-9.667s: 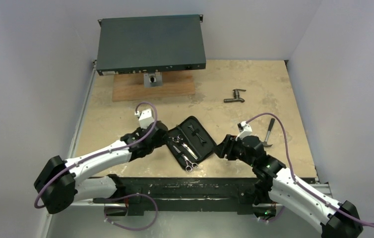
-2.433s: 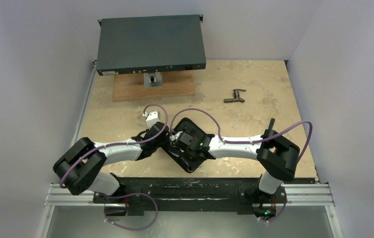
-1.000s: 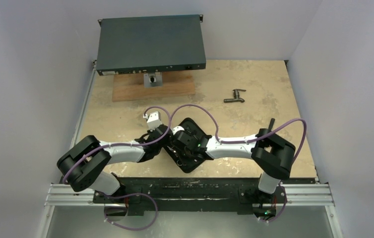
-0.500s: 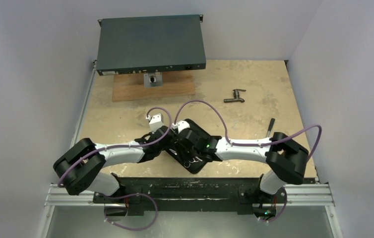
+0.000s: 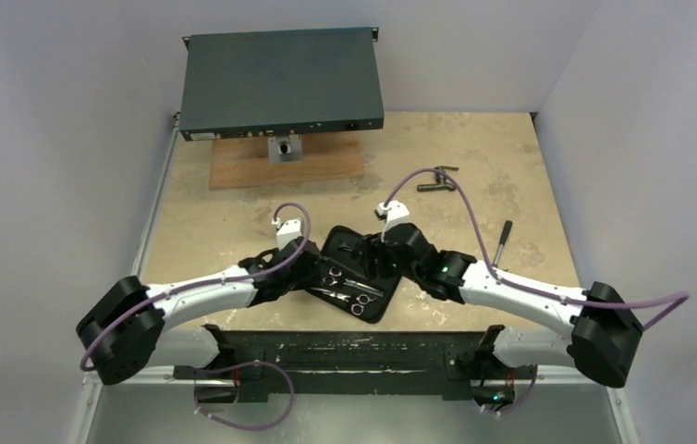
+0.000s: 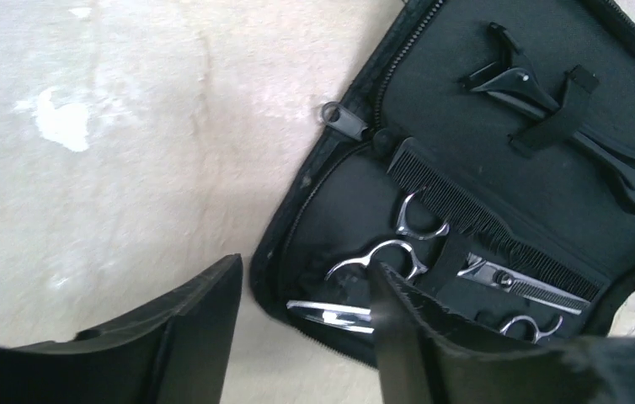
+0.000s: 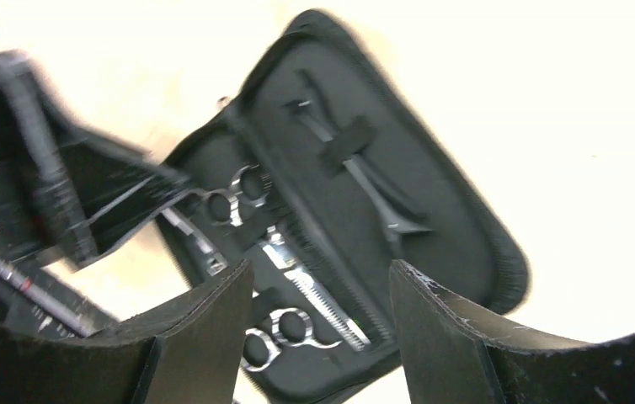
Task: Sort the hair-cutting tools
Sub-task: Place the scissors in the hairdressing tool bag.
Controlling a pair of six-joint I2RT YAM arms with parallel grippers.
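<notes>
Case [image 5: 380, 294]: lies open and flat on the desk [image 5: 234, 213], near the front edge, about the middle, both halves facing up.

Contents, left wrist view:
- Comb [image 6: 482, 225]: runs slantwise along the middle of the case.
- Scissors [image 6: 489, 273]: just beside the comb in the nearer half. Silver loops and blades show, partly tucked under a black band. There is more than one pair, but the exact count is unclear.
- Clip [image 6: 508, 84]: in the farther half, held under a strap [image 6: 560, 109].
- Zip pull [image 6: 344, 124]: at the case's edge, next to bare desk.

Left claw [image 5: 315, 270]: at the left edge of the case. In its wrist view its fingers [image 6: 205, 328] are spread with nothing between them. One finger is over bare desk and the other over the near corner of the case. Whether it touches the case I cannot tell.

Right claw [image 5: 374, 257]: over the right half of the case. Its wrist view is blurred. Its fingers [image 7: 449, 337] stand apart and pinch nothing. The open case, with clip and scissors, shows through the gap below, and the left claw shows at that view's left side.

Elsewhere on the desk:
- Hammer [image 5: 504, 233]: behind the right arm, well apart from the case.
- Fitting [image 5: 437, 178]: farther back.
- Box [image 5: 280, 83]: at the rear, above a board [image 5: 326, 168].
</notes>
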